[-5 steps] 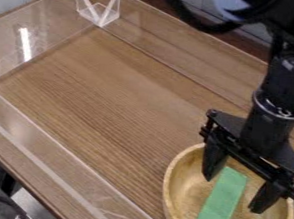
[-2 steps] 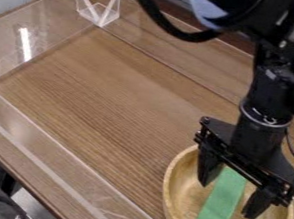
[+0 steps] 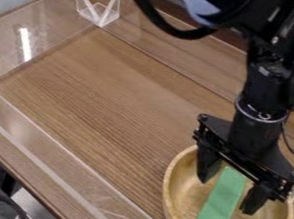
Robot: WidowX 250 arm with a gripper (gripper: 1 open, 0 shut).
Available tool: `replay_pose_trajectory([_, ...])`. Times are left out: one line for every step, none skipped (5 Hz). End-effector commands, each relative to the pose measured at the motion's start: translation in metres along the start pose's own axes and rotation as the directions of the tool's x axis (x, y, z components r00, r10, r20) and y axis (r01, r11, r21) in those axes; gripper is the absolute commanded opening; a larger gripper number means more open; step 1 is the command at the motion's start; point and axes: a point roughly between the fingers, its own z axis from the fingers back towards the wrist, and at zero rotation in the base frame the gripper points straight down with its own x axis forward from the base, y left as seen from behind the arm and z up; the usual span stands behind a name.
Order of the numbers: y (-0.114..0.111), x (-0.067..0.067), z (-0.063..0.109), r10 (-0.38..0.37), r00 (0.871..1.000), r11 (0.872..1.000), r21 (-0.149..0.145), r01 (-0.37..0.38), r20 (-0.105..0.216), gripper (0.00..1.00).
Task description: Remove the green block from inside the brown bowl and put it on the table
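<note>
We look across a brown wood-grain worktop point(image 3: 112, 87) whose edges are fenced by clear acrylic walls point(image 3: 46, 24); the panels catch white glare along the left side. In the far left corner a small clear bracket point(image 3: 95, 6) joins two of the panels. Beyond the walls, at the upper left, we see a strip of pale planked surface, and at the lower left a dark area that we cannot make out.

At the lower right of the worktop sits the round, light tan wooden bowl point(image 3: 176, 198), shallow and thick-rimmed, partly cut off by the bottom edge of the view. Inside it lies the green block point(image 3: 218, 213), a flat bright bar resting lengthwise on the bowl's floor, its far end under the arm.

The black gripper point(image 3: 233, 186) hangs from the arm above, pointing down into the bowl, its jaws spread wide with one finger on each side of the block's upper end. We cannot tell whether the fingers touch the block.
</note>
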Motion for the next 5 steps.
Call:
replay_pose_trajectory([0.0003, 0.0052, 0.0108, -0.002, 0.999, 1.0, -0.021, 0.003, 0.052, 1.0])
replay_pose_trajectory([0.0004, 0.0061, 0.0095, -0.008, 0.998, 1.0, -0.025, 0.009, 0.057, 1.0])
replay_pose_trajectory([0.0003, 0.0069, 0.0084, -0.012, 0.998, 0.999, -0.029, 0.014, 0.06, 1.0])
replay_pose_trajectory([0.0002, 0.0077, 0.0076, -0.016, 0.998, 0.999, -0.033, 0.018, 0.063, 1.0])
replay_pose_trajectory([0.0, 0.0083, 0.0068, -0.02, 0.998, 0.999, -0.037, 0.022, 0.064, 1.0])
